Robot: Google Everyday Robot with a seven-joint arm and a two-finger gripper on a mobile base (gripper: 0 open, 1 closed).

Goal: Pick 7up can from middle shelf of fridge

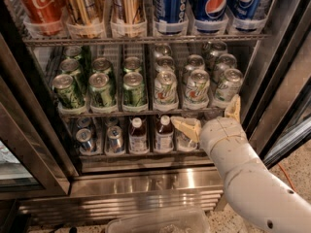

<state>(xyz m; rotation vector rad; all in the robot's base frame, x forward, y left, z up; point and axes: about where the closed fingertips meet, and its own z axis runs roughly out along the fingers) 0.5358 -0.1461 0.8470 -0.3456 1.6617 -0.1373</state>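
— Gripper [206, 111] first: where is it, and how do the fingers stand?

— Low on the right of the fridge [146, 183], at the front edge of the middle shelf [112, 113]. Its fingers are spread wide and hold nothing. One finger [184, 127] points left in front of the rack below; the other points up beside the shelf's right end.

— And the 7up can [227, 85]?

— Front right of the middle shelf, upright in its clear tray, just above the upward finger. I cannot tell whether they touch. Two like white cans stand to its left, with more in rows behind. The green lettering and red spot show, but the words cannot be read.

— What else is labelled?

— On the rack above, a red Coca-Cola can [39, 4] shows its white script. Next come gold cans [85, 4] with no readable writing. Right of them, blue Pepsi cans [211, 4] show the round logo, and one carries the name sideways. Green cans [101, 89] fill the left half of the middle shelf; their print is not legible.

— Edges and room?

— The door frame [277, 81] stands close on the gripper's right. The white arm [252, 183] comes up from the lower right, crossing the steel base. Small bottles [138, 135] on the lowest rack are just beside the left finger. A clear plastic tub [160, 222] lies on the floor below.
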